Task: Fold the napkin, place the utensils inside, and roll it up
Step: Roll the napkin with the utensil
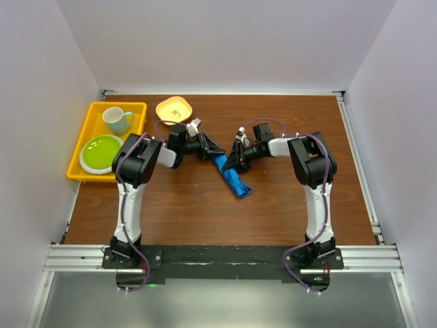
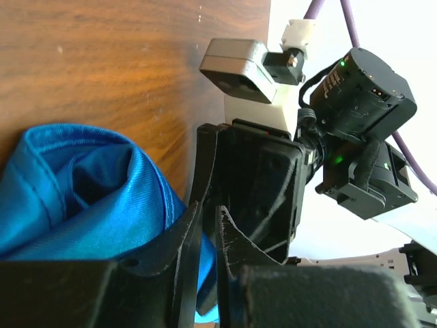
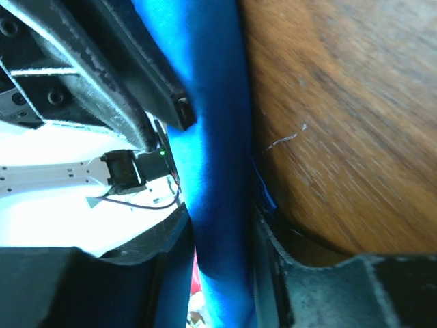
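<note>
Right pincer (image 3: 222,229) fills the bottom of its own wrist view, fingers squeezed on either side of the napkin (image 3: 212,102), so it's gripping that. Left pincer (image 2: 208,232) is nearly closed, pinched on a fold of the same blue cloth, and the two pincers pretty much meet tip to tip. Napkin's bunched into a long skinny roll lying diagonally in the middle of the surface (image 1: 205,212), free end trailing toward the arm bases. Far left there's a yellow tray (image 1: 82,137) holding a teal cup (image 1: 117,120) and a green plate (image 1: 101,152), with a small yellow bowl (image 1: 173,109) just beside it.
</note>
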Tool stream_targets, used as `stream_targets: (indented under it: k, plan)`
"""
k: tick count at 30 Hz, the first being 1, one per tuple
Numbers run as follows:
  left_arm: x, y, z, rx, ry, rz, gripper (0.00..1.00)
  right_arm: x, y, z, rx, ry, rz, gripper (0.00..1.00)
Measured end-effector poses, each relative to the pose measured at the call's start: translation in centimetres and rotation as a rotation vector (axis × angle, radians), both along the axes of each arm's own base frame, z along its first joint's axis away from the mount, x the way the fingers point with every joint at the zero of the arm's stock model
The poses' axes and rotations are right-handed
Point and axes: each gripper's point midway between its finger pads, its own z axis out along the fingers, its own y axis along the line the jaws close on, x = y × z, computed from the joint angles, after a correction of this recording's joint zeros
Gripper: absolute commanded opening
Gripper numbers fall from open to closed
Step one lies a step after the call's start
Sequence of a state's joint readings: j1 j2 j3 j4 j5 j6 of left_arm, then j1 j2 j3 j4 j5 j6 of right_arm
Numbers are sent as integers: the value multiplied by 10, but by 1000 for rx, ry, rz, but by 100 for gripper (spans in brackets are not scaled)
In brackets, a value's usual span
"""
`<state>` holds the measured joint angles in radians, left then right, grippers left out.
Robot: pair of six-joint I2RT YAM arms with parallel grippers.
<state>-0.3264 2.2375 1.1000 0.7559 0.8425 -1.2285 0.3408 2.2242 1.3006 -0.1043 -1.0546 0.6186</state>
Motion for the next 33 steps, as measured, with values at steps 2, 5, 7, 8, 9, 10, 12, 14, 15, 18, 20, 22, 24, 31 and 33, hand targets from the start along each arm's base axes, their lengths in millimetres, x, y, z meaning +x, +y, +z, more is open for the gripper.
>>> stream_targets:
  k: [2,5,7,8,9,10,12,14,15,18,20,22,24,31,33]
  plan:
    - [3,-2,1,-1,-11,-1,17,0,-1,1,2,2,1,45]
    - [9,-4,1,1,-34,-2,17,1,-1,3,-4,1,8,51]
    - [10,-4,1,3,-38,1,17,2,-2,5,-19,-8,20,58]
    - [11,-4,1,3,-39,2,17,3,-2,6,-34,-10,24,60]
    - [11,-4,1,4,-38,2,17,5,-4,8,-54,-21,32,62]
    - [11,-3,0,5,-37,4,17,8,-5,9,-78,-39,38,67]
    - [11,-3,0,8,-37,5,17,12,-11,11,-141,-74,48,71]
    - [11,-3,-1,12,-40,2,16,17,-19,14,-222,-129,56,75]
    - [11,-3,-1,14,-42,1,16,19,-25,16,-268,-156,60,76]
    - [11,-4,-1,18,-49,-2,16,23,-45,19,-402,-226,68,79]
    - [12,-4,-2,19,-46,-2,16,24,-60,22,-488,-257,69,79]
    - [12,-4,-2,20,-43,-2,16,23,-71,28,-547,-277,70,78]
    - [13,-4,-3,22,-39,-3,15,25,-76,35,-572,-299,66,70]
    - [18,-6,-3,32,-44,-7,15,30,-61,60,-465,-333,53,38]
    - [18,-6,-3,33,-44,-8,15,29,-53,61,-411,-328,50,33]
